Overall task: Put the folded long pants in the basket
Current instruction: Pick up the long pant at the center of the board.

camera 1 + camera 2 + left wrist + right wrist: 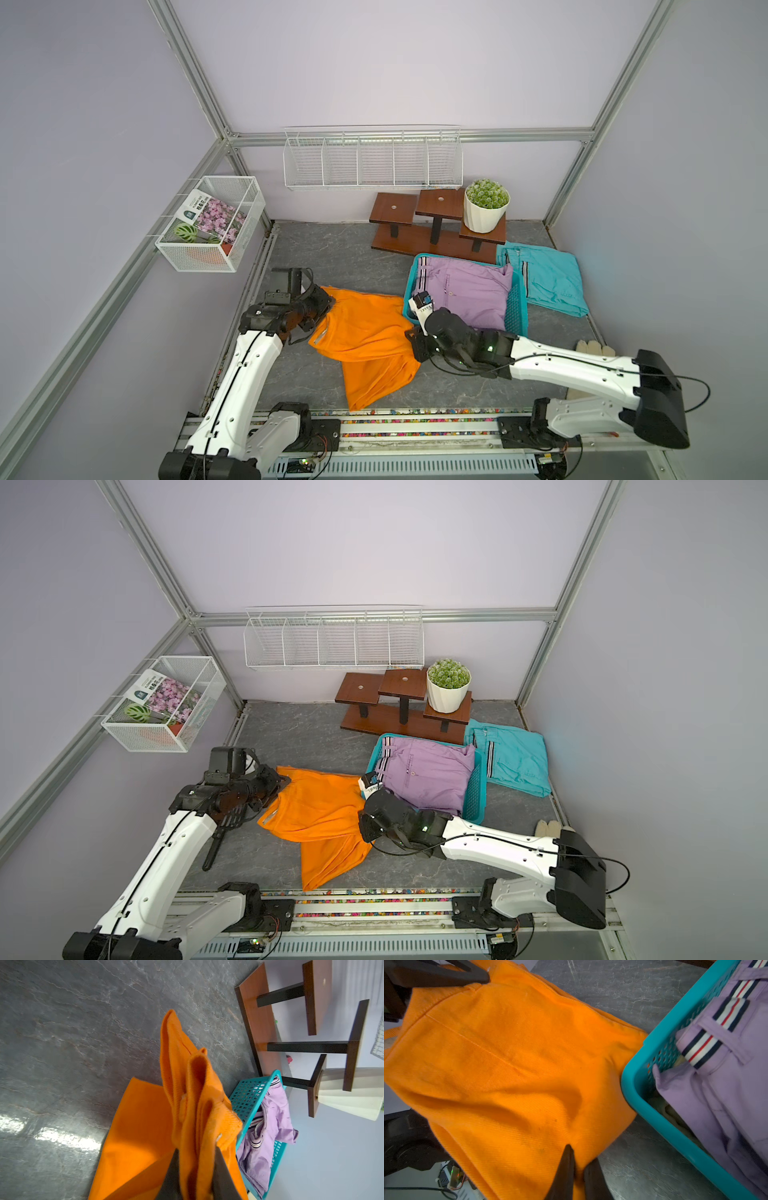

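Orange pants (365,328) span both arms, their edge against the basket (517,309). The left jaws are pinched tight on the bunched waistband and the right jaws are clamped on the near edge, probably so the bundle lifts level. Lilac pants (469,286) already lie inside the basket, and turquoise pants (548,278) wait on the desk (332,257) just beyond it.

You have open grey table (332,257) behind the orange pants (365,328). Lilac pants (469,286) fill the basket (517,307). A wooden stand (415,245) crowds its far side, and turquoise pants (548,278) lie just beside its right wall.
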